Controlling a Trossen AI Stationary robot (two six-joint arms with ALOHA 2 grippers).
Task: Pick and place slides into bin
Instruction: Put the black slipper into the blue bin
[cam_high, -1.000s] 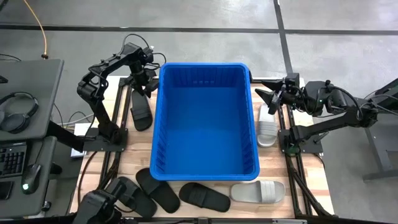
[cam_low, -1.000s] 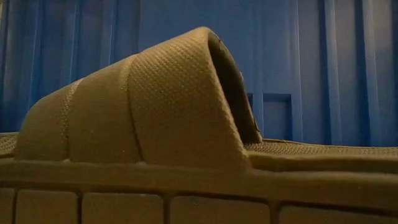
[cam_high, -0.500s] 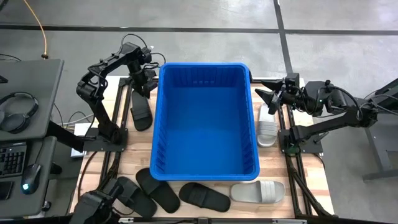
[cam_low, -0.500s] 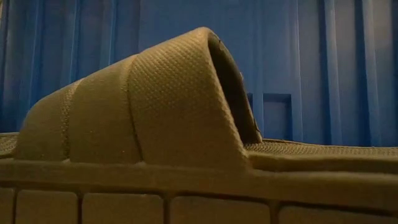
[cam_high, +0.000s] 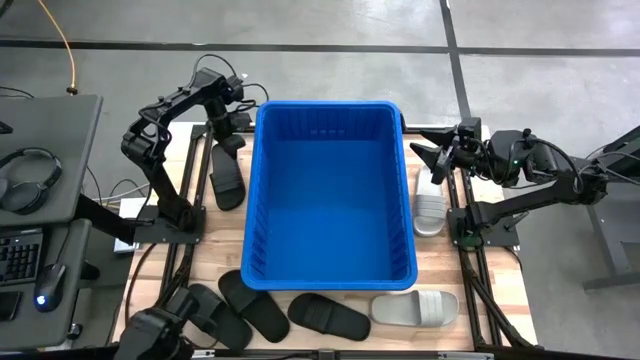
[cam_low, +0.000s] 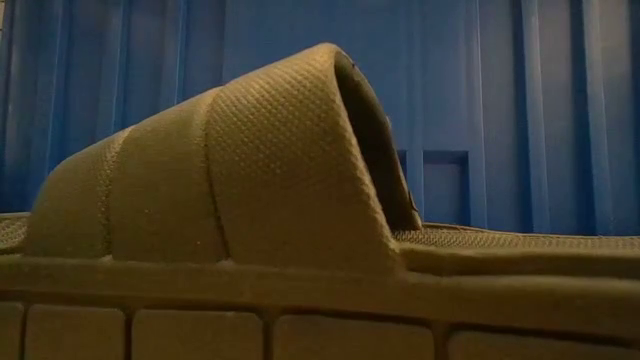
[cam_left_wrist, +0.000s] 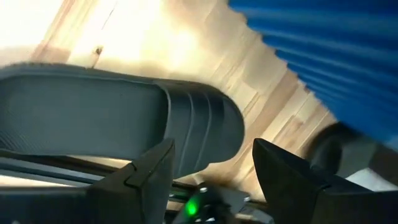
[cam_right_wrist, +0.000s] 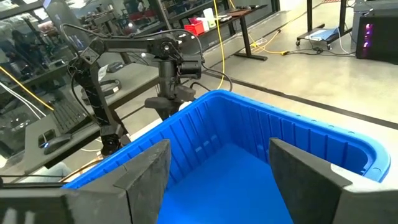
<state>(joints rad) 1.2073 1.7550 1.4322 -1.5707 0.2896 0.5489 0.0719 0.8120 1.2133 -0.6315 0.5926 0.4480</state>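
The blue bin (cam_high: 330, 190) stands in the middle of the table. A black slide (cam_high: 226, 178) lies flat on its sole left of the bin. My left gripper (cam_high: 228, 128) hovers open over its far end. In the left wrist view the fingers (cam_left_wrist: 152, 171) stand apart above the slide's strap (cam_left_wrist: 199, 127). My right gripper (cam_high: 425, 152) is open and empty by the bin's far right rim, above a light grey slide (cam_high: 428, 205) lying on the table. In the right wrist view my right gripper (cam_right_wrist: 214, 180) looks into the bin (cam_right_wrist: 249, 155).
Along the near edge lie three black slides (cam_high: 215, 315), (cam_high: 255, 303), (cam_high: 328, 317) and a light grey slide (cam_high: 415, 307). In the low view, one slide's strap (cam_low: 230, 170) fills the picture, with the bin wall (cam_low: 500, 100) behind. A desk with headphones (cam_high: 30, 180) stands left of the table.
My left gripper has shifted a little toward the table's left edge, away from the bin wall, and stays open over the black slide. The slides have stayed where they were.
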